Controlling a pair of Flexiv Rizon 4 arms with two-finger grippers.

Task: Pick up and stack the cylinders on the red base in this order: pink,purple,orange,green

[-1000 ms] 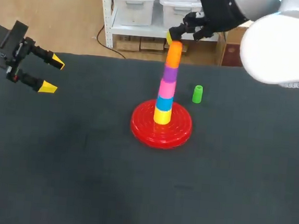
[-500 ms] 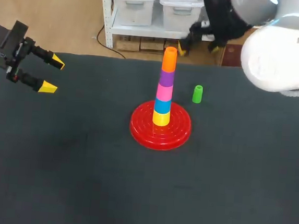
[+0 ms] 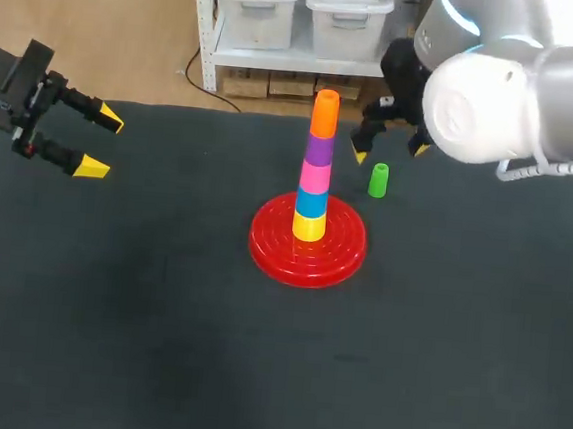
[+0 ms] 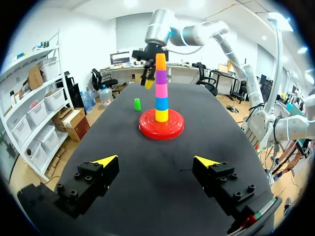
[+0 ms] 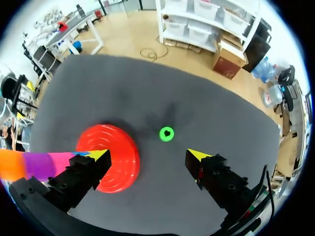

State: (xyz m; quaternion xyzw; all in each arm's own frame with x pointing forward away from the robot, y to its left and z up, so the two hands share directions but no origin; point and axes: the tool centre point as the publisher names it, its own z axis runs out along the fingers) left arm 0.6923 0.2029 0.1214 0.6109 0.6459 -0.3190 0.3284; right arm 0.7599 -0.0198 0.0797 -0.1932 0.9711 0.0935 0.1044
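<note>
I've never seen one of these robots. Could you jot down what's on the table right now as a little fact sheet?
Base: round red ribbed base on the black table
Stack, bottom to top: yellow cylinder, blue cylinder, pink cylinder, purple cylinder, orange cylinder
Loose: small green cylinder, upright on the table beside the base
Right gripper: open, empty, above the green cylinder
Left gripper: open, empty, near the table's left edge
To do: green cylinder not yet stacked
</note>
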